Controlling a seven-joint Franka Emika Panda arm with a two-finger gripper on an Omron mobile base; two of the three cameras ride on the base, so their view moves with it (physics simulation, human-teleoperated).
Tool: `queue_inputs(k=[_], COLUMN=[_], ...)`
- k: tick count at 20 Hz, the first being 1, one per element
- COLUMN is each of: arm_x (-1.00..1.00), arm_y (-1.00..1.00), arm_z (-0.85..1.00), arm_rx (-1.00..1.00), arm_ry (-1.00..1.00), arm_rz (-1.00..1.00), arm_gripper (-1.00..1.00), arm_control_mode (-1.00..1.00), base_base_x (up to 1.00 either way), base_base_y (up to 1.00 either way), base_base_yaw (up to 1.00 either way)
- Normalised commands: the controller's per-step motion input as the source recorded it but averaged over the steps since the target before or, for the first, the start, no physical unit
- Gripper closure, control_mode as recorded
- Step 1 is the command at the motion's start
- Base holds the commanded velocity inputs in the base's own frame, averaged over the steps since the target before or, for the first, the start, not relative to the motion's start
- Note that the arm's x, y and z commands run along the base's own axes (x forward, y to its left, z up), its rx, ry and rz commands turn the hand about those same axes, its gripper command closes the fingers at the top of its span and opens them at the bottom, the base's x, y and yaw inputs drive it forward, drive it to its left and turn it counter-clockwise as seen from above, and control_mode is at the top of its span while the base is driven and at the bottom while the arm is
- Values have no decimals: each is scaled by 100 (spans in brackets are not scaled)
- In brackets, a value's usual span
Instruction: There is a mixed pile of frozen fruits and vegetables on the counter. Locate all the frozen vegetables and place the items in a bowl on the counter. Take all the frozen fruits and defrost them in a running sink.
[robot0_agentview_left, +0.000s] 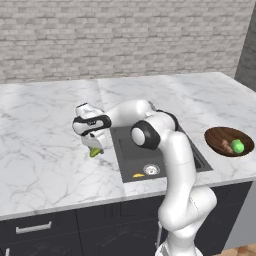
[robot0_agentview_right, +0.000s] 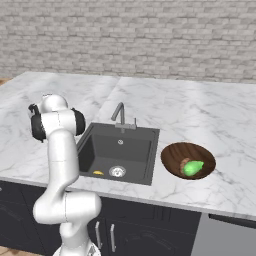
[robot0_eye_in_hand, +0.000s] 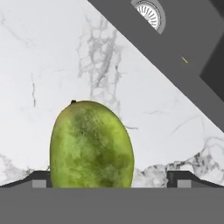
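An olive-green oval fruit (robot0_eye_in_hand: 92, 144) lies on the white marble counter (robot0_agentview_left: 45, 150), just left of the sink (robot0_agentview_left: 131, 150). My gripper (robot0_agentview_left: 94, 145) hangs right over this fruit (robot0_agentview_left: 95, 152), open, with one fingertip (robot0_eye_in_hand: 39, 179) on each side and a gap only to the right one. The yellow banana (robot0_agentview_left: 138, 175) lies in the sink basin (robot0_agentview_right: 120, 150) beside the drain (robot0_agentview_right: 117, 171). The dark wooden bowl (robot0_agentview_left: 215, 135) right of the sink holds the bright green piece (robot0_agentview_left: 237, 146) and the brown lump (robot0_agentview_left: 227, 146). From the right, the bowl (robot0_agentview_right: 172, 150) shows the same green piece (robot0_agentview_right: 193, 168) and brown lump (robot0_agentview_right: 184, 163).
A grey curved faucet (robot0_agentview_right: 120, 115) stands at the sink's back edge. The sink corner (robot0_eye_in_hand: 175, 39) and its drain (robot0_eye_in_hand: 150, 13) lie close beyond the fruit. A brick wall (robot0_agentview_left: 125, 35) backs the counter, and dark cabinets (robot0_agentview_left: 40, 230) run below it.
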Motion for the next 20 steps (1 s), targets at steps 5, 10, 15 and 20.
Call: queue_inputs(k=[5, 10, 15, 20], arm_x=[-7, -4, -4, -16], arm_y=[0, 0, -7, -18], arm_z=[-9, -2, 2, 26], arm_rx=[1, 0, 0, 2], arm_ry=[-1, -1, -3, -8], arm_rz=[-1, 0, 0, 3], arm_gripper=[100, 100, 100, 100], arm_control_mode=[-100, -100, -100, -100], base_base_x=[0, 0, 0, 0], base_base_y=[0, 0, 0, 0], base_base_yaw=[0, 0, 0, 0])
